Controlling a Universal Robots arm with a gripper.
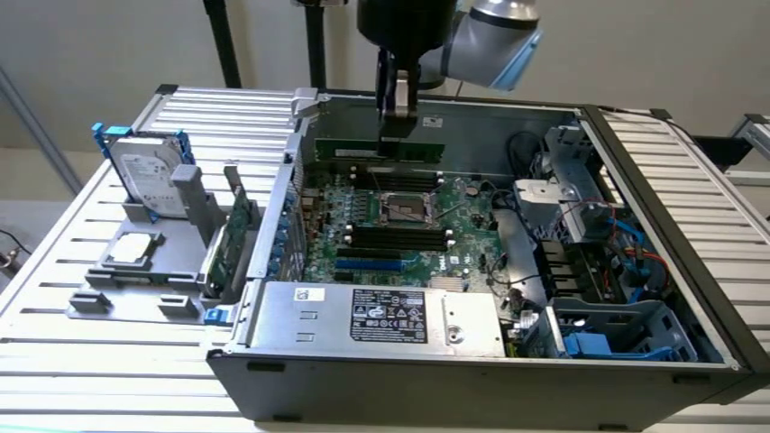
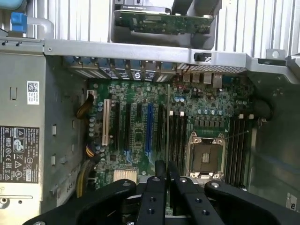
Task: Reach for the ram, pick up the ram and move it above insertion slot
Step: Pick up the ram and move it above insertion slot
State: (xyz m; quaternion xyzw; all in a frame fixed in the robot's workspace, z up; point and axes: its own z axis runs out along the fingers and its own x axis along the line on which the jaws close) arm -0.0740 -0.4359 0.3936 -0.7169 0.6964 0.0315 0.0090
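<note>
Fingers (image 2: 166, 180) clamp the ram (image 1: 379, 150) edge-on — lifted (judging so) over the motherboard's far edge, above black insertion slots (image 1: 367, 170).

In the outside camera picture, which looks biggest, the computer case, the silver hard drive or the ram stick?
1. Case
2. Hard drive
3. Ram, held in the hand. It sits farther back, so this order is only how they look.

I'm seeing a slatted metal table (image 1: 72, 271) carrying the open computer case (image 1: 481, 361), and beside it, toward the exterior view's left, a grey holder (image 1: 132, 293) is sitting.
</note>
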